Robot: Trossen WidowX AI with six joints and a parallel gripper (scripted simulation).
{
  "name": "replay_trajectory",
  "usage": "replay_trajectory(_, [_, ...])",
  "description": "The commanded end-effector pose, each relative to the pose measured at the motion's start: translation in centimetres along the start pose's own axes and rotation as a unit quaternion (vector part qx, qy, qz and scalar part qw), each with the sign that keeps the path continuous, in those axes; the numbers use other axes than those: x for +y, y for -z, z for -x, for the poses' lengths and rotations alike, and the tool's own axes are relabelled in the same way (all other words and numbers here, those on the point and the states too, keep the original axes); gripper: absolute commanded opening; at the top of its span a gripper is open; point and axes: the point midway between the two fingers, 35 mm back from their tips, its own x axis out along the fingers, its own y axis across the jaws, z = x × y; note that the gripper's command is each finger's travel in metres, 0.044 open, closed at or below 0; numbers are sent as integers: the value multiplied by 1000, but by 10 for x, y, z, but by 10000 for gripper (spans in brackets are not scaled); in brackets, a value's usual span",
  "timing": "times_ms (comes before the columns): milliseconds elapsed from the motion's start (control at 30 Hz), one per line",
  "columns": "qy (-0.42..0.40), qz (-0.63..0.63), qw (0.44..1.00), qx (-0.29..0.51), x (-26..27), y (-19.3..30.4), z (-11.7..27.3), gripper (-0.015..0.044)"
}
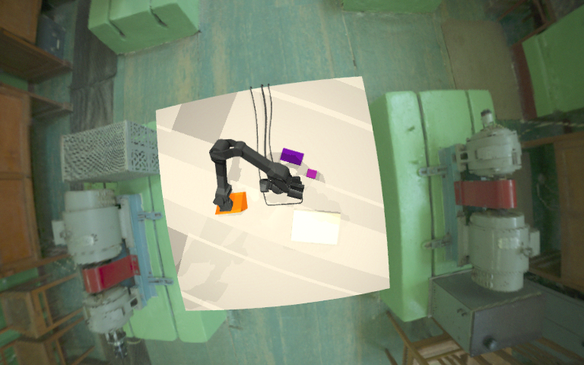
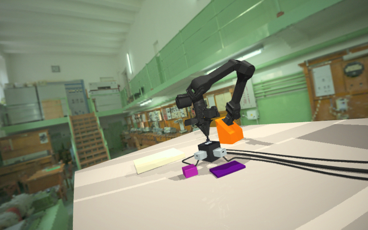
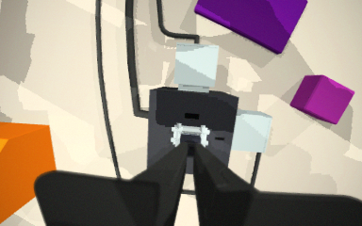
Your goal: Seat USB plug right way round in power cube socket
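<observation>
The black power cube [image 2: 209, 156] [image 3: 165, 105] stands on the table; the arm hides it in the top view. The socket [image 2: 208, 142] [image 3: 190, 128] on its top shows a pale rim. My gripper [image 2: 207, 137] [image 3: 190, 149] points down over it, shut on the small dark USB plug [image 2: 207, 140], which is mostly hidden by the fingertips. The plug's lower end is at or just over the socket; its depth and which way round it is cannot be told. Pale blocks [image 2: 200, 155] [image 2: 219, 152] [image 3: 196, 64] [image 3: 253, 132] stick out from two sides of the cube.
A purple slab [image 1: 292, 157] [image 2: 227, 169] [image 3: 255, 19] and magenta block [image 1: 312, 173] [image 2: 189, 171] [image 3: 320, 99] lie near the cube. A cream slab [image 1: 315, 226] [image 2: 160, 159] lies farther off. An orange block [image 1: 239, 202] [image 2: 230, 135] [image 3: 24, 174] is by the arm's base. Black cables [image 3: 132, 56] run from the cube.
</observation>
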Motion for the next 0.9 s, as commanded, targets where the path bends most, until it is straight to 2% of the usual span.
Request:
replay_trajectory(0, [0, -2, 1000, -2, 0, 0, -1, 0])
replay_trajectory(867, [0, -2, 1000, -2, 0, 0, -4, 0])
